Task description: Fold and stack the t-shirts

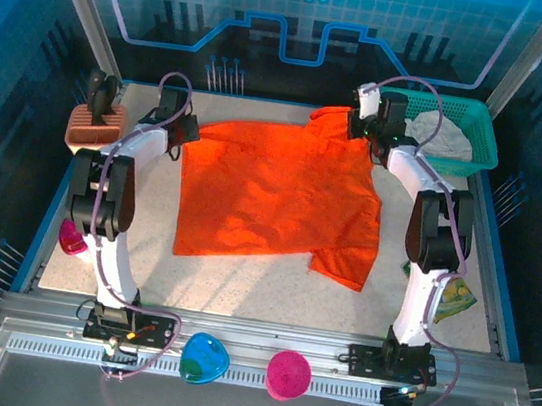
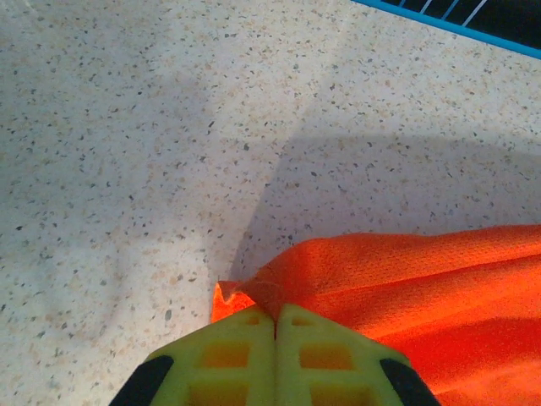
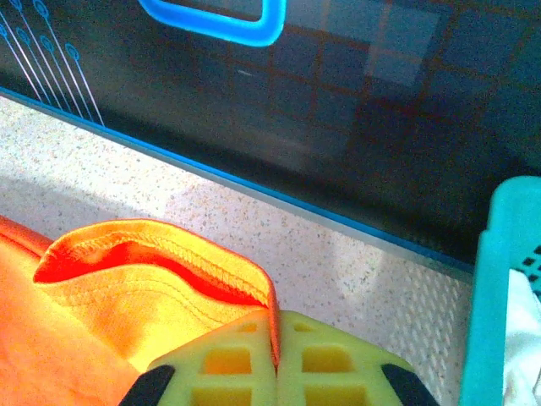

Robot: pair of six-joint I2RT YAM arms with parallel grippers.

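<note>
Left wrist — hand [image 2: 276, 320] tight on orange t-shirt [image 2: 439, 288]

The spread t-shirt [image 1: 272, 198] lies at the centre of the table [image 1: 240, 280], its far left corner pinched in the left gripper [image 2: 275, 316] and its far right corner pinched in the right gripper [image 3: 277, 321]. Behind and to its right — at the table's far right corner — stands the basket [image 1: 463, 167], with the second t-shirt [image 1: 440, 134] inside. On the near rail, between the arm bases, sit the left bowl [image 1: 204, 358] and the right bowl [image 1: 288, 374].
</note>
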